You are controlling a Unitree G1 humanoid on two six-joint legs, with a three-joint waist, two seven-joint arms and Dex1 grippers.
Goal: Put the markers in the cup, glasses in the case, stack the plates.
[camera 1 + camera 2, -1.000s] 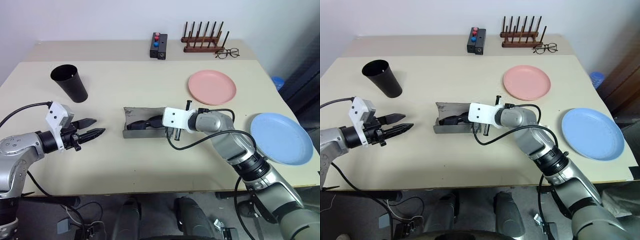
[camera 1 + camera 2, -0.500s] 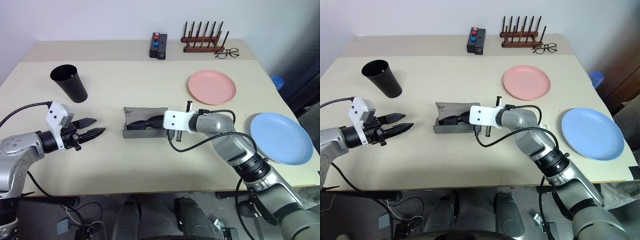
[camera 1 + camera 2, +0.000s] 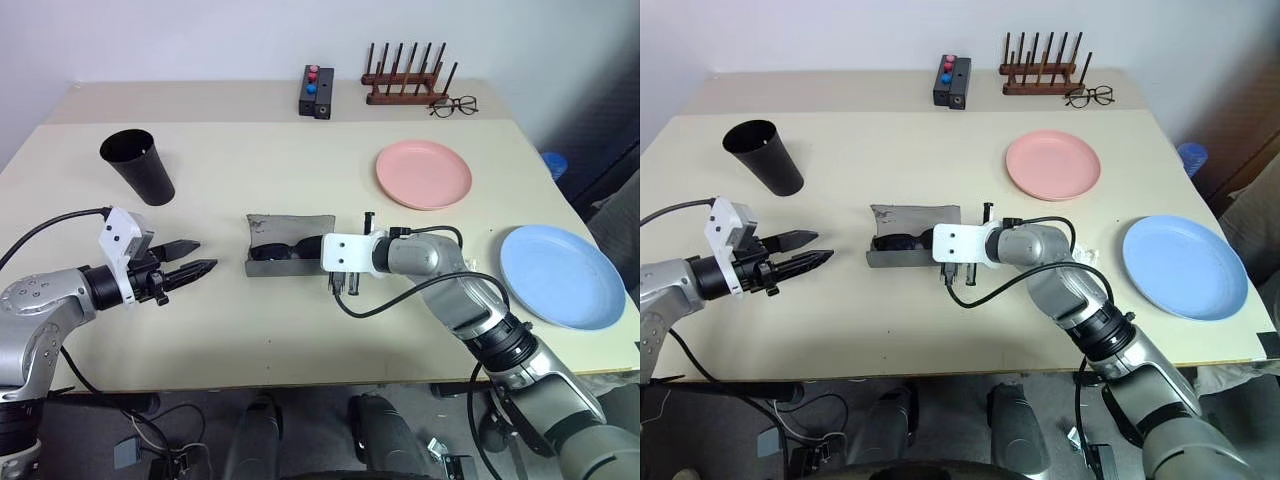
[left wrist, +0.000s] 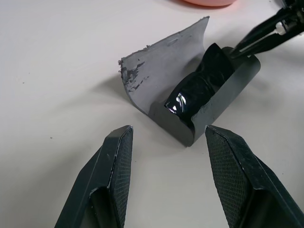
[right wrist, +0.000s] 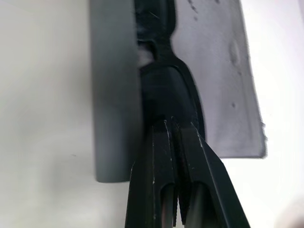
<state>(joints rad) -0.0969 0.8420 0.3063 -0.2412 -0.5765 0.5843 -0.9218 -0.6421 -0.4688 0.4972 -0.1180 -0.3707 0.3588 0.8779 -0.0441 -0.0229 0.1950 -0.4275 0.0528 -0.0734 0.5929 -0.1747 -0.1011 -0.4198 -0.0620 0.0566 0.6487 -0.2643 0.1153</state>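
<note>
1. While its lid stands open, the grey glasses case (image 3: 290, 250) holds the black sunglasses (image 4: 199, 88), the right gripper (image 5: 173, 128) pressed fully shut at their lens, gripping nothing.
2. The left gripper (image 3: 195, 268), half spread and empty, points at the case.
3. Beyond it stands the black cup (image 3: 138, 165); the pink plate (image 3: 424, 173) and blue plate (image 3: 562, 274) lie apart beyond the right arm.

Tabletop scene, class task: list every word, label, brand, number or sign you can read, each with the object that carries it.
None can be read. The cup, the case, the pink plate, the blue plate and the small black box with red and blue buttons carry no visible writing.
</note>
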